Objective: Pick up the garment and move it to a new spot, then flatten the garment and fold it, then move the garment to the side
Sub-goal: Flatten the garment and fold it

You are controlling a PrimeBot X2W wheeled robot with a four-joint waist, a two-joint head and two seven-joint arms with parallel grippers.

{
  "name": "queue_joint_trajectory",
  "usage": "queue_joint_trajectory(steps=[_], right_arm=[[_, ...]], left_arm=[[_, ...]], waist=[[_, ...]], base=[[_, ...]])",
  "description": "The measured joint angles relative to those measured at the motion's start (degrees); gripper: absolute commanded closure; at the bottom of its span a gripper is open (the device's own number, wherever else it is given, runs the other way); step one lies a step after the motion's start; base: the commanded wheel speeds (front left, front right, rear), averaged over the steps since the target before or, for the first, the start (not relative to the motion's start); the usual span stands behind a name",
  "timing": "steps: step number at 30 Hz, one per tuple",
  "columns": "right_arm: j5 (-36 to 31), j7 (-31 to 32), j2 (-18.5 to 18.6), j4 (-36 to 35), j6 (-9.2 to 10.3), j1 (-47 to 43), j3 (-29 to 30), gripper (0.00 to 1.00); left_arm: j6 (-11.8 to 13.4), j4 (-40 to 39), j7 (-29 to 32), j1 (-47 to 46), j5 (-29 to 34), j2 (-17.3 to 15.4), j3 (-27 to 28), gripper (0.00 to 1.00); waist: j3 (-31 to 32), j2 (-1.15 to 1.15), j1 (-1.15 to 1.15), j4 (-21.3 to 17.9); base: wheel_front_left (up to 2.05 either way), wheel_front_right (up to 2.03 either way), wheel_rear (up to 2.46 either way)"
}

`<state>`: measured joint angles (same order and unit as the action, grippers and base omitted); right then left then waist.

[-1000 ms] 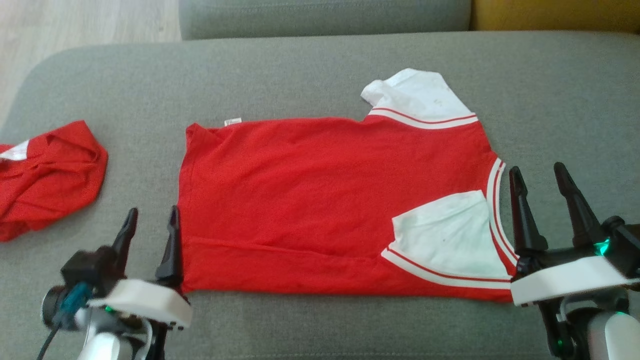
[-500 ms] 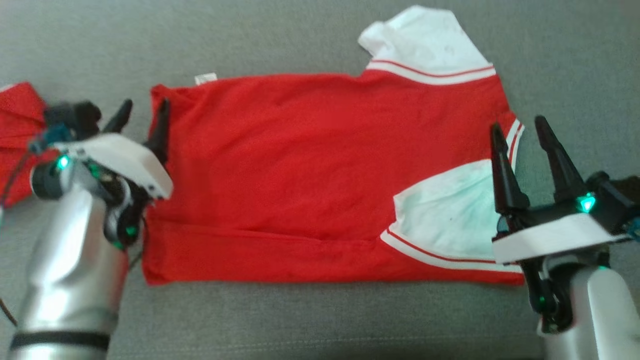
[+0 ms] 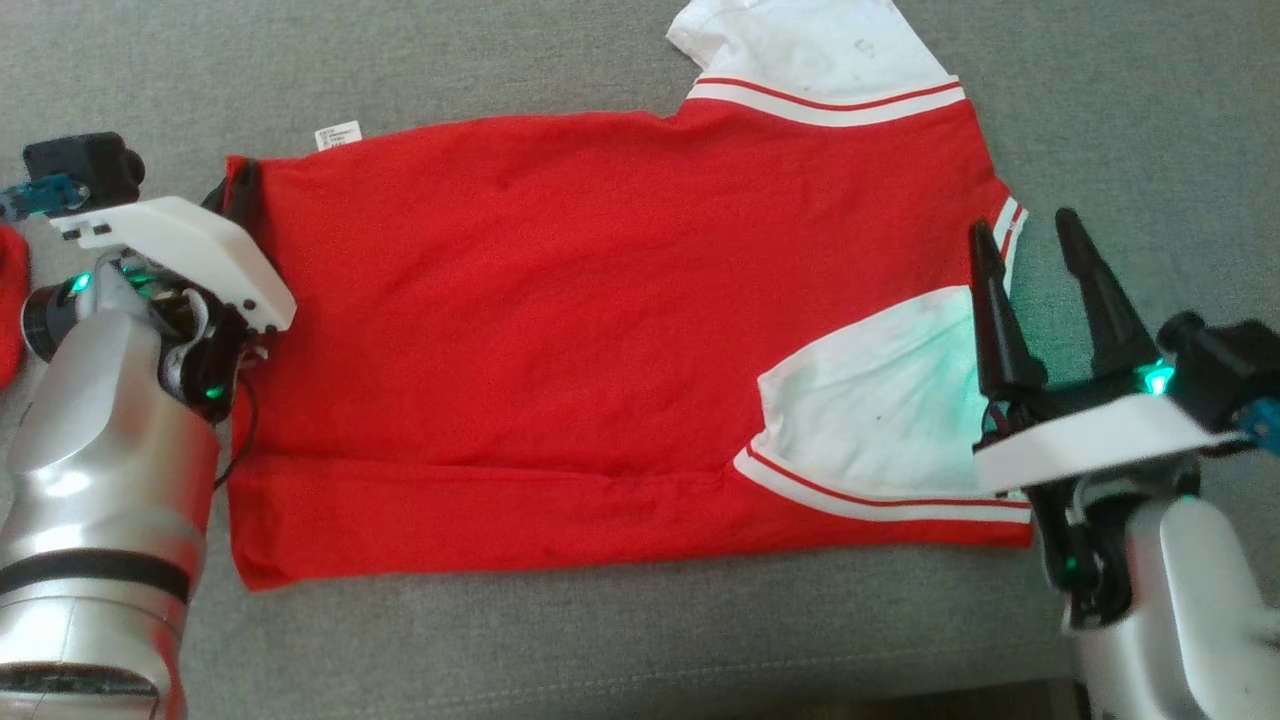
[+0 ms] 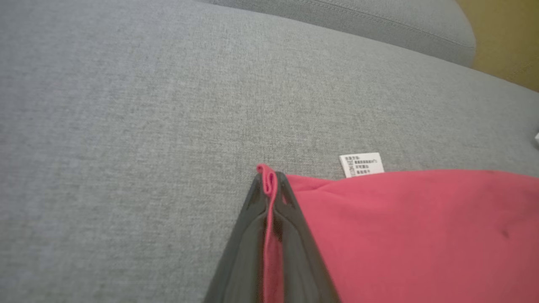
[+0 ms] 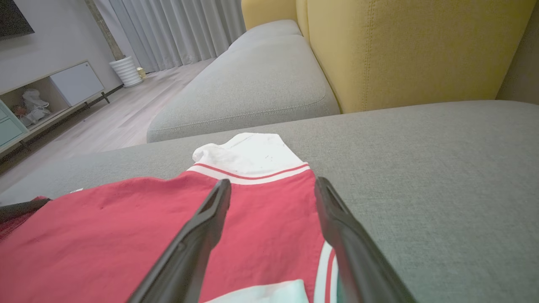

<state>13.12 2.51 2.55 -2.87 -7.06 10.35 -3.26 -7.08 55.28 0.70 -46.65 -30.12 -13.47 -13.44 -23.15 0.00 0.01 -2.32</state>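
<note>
Crosswise, the garment (image 3: 560, 330) lies collar rightward, left gripper (image 4: 269, 181) pinching its hem corner, right gripper (image 3: 1022, 225) spread.

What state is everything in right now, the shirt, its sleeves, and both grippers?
shirt, lying flat on the sofa, one hem corner pinched.
near sleeve, folded in over the body.
far sleeve, spread out past the body.
left gripper, jaws shut on the shirt's corner.
right gripper, jaws open, holding nothing.
</note>
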Motion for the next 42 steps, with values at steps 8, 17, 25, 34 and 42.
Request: queue_joint_trajectory(steps=[8,17,25,34,42], right_arm=[[-0.4,2.1,0.2,6.0,0.0,11.1,3.0,0.0],[-1.6,8.7,6.7,23.4,0.0,32.5,4.4,0.0],[-3.8,13.0,9.9,44.7,0.0,43.4,2.5,0.0],[-4.6,14.3,10.3,55.9,0.0,50.2,2.7,0.57],[-1.3,8.9,9.1,56.5,-0.01,49.9,-0.2,1.0]], left_arm=[[-0.1,2.5,-4.6,-1.4,-0.3,1.2,-3.5,1.0],[-0.4,1.5,-8.6,-6.5,-1.7,6.8,-10.1,1.0],[-0.4,1.5,-11.0,-9.0,-4.7,10.0,-15.8,1.0],[-0.4,2.6,-12.7,-10.0,-8.5,10.2,-20.1,1.0],[-0.4,3.5,-14.5,-9.9,-10.8,6.3,-20.8,1.0]], waist=[[0.0,0.0,0.0,1.7],[-2.4,0.0,0.0,7.8],[-5.3,0.0,0.0,14.1],[-6.5,0.0,-0.01,15.4],[-5.2,0.0,0.0,13.2]], base=[[0.0,0.0,0.0],[0.0,0.0,0.0],[0.0,0.0,0.0],[0.0,0.0,0.0],[0.0,0.0,0.0]])
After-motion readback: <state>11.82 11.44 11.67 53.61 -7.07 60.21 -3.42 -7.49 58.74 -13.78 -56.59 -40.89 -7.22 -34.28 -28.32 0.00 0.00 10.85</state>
